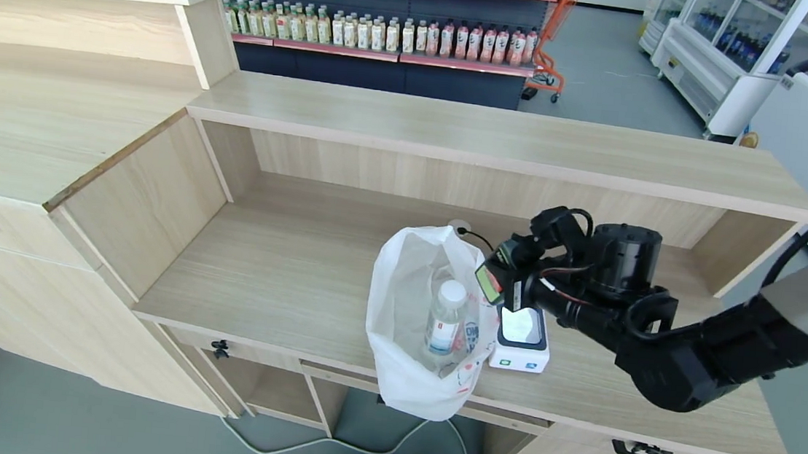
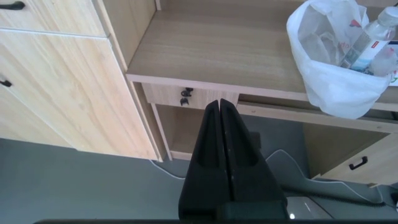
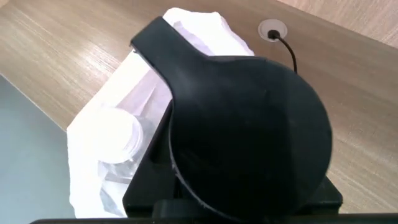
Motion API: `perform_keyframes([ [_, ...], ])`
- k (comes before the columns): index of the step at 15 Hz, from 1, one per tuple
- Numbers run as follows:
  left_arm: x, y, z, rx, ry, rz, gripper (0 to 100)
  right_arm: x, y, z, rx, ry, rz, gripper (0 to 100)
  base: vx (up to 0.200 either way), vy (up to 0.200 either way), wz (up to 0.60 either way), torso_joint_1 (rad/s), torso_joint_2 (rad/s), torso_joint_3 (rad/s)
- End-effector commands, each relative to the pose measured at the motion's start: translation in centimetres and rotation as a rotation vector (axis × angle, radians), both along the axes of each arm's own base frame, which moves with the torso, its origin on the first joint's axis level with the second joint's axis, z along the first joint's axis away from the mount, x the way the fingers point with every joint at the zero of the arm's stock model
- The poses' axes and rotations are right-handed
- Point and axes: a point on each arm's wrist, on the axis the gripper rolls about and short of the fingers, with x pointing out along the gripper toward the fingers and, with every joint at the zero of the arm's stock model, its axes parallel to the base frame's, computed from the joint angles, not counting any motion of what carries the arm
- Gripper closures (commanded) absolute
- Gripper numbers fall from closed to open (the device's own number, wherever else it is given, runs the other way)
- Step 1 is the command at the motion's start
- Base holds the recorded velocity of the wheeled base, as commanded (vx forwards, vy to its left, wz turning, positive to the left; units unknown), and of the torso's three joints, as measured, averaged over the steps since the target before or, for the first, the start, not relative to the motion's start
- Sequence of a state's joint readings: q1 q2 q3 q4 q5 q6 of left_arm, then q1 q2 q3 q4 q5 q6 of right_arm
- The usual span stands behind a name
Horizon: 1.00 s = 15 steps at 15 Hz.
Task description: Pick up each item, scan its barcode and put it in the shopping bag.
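Centre-right, by white plastic shopping bag (image 1: 403, 315), right gripper (image 1: 501, 276) clamped on rounded black item with flat neck. Stiff, likely slick; hold rim.

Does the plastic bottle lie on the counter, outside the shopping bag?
No, the bottle stands inside the open white shopping bag, with its cap up.

The counter (image 1: 283, 275) is matt wood-grain, the shopping bag (image 1: 397, 307) thin crinkly plastic, the bottle (image 1: 445, 326) clear glossy plastic.
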<state>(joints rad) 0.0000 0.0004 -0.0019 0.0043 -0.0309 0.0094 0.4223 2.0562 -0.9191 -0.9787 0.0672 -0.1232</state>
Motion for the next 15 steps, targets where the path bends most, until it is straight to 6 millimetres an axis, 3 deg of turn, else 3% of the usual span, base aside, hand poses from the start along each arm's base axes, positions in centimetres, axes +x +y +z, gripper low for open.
perform_keyframes([
  [1,0.0,0.0,0.0,0.0,0.002,0.0,100,1.2,0.7,-3.1,-0.023,0.048,0.006,100,0.0,0.0,0.0,0.0,0.0,0.0],
  [6,0.0,0.0,0.0,0.0,0.0,0.0,100,3.3,1.6,-4.9,-0.026,0.05,0.005,100,0.0,0.0,0.0,0.0,0.0,0.0],
  [15,0.0,0.0,0.0,0.0,0.002,0.0,100,4.6,2.1,-7.3,-0.043,0.072,-0.003,100,0.0,0.0,0.0,0.0,0.0,0.0],
])
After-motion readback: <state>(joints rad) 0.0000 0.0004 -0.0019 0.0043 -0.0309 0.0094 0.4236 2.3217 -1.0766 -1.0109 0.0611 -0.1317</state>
